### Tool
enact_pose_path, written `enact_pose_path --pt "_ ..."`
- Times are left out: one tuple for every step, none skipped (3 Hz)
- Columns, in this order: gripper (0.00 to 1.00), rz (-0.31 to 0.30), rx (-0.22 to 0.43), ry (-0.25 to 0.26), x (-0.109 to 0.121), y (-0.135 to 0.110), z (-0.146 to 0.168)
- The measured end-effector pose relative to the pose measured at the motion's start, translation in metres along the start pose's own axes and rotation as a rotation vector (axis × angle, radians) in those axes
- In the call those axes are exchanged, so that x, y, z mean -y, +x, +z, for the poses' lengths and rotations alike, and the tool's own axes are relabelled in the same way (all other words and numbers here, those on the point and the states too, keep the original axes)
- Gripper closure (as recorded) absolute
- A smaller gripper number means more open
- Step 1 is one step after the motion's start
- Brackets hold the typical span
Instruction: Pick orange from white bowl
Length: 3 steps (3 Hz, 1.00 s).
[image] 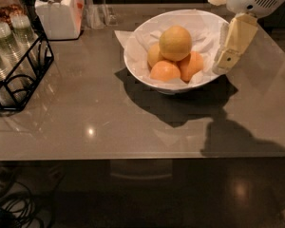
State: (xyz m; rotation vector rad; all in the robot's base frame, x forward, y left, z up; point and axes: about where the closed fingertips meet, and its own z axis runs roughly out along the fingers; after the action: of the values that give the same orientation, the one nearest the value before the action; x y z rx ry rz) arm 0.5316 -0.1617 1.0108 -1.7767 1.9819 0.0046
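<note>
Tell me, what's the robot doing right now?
Gripper at white bowl right rim. Orange untouched atop three smaller fruits. Nothing covering it.

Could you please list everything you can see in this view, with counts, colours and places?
orange: one, dull yellow-orange, on top of the pile in the bowl
smaller fruits: three, orange-pink, beneath and beside it
white bowl: one, paper-lined, table centre-right
lidded jar: one, white, back left
wire rack: one, black, left edge, holding glass containers
table: one, grey
gripper: one, cream, at the bowl's right rim
</note>
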Motion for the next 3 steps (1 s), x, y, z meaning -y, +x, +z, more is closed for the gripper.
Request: enact_pose_path --pt "0.0 0.01 0.066 -0.003 0.021 -0.008 0.015" --pt "0.0 0.003 0.093 -0.049 0.044 -0.019 0.044" --pt "0.0 0.027 0.088 -0.103 0.057 -0.021 0.076"
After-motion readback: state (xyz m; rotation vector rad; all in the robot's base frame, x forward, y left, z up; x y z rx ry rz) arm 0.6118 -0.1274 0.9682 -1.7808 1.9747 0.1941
